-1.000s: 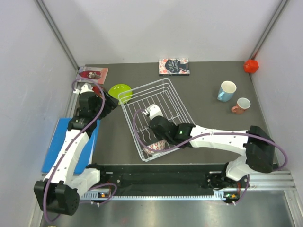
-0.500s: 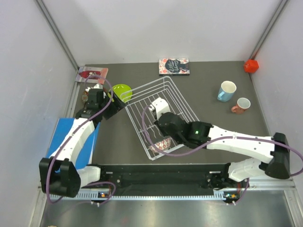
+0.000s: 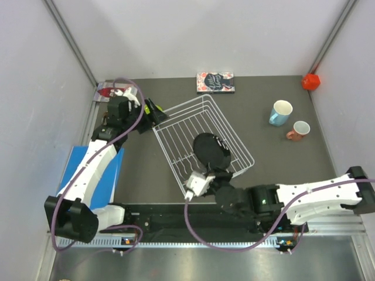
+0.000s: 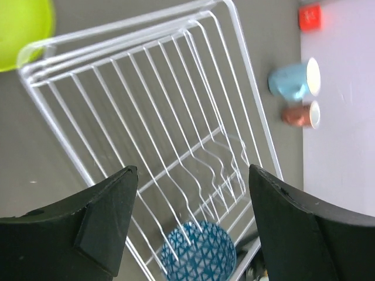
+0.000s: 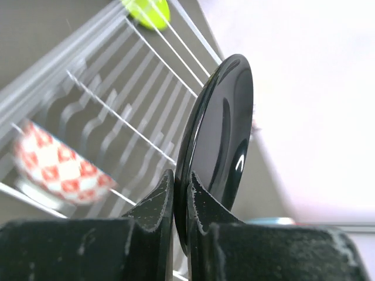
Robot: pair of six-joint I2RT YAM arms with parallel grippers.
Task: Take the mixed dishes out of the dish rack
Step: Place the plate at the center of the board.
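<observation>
The white wire dish rack (image 3: 228, 137) sits mid-table. My right gripper (image 3: 205, 177) is shut on the rim of a black plate (image 3: 212, 151), which is held nearly flat above the rack's near half (image 5: 225, 129). A small bowl, blue-patterned on one side and red-and-white on the other, stands at the rack's near end. My left gripper (image 3: 153, 111) hangs open and empty over the rack's far-left corner, beside the lime-green plate (image 4: 20, 23). The light-blue mug (image 3: 280, 112) and salmon-pink mug (image 3: 299, 130) stand on the table to the right.
A red cube (image 3: 310, 81) sits in the far right corner. One book (image 3: 215, 82) lies at the back centre and another (image 3: 111, 92) at the back left. A blue board (image 3: 111, 175) lies under the left arm.
The right arm has drawn back toward the near edge, lifting the black plate up out of the rack. The left gripper has moved farther back, over the green plate.
</observation>
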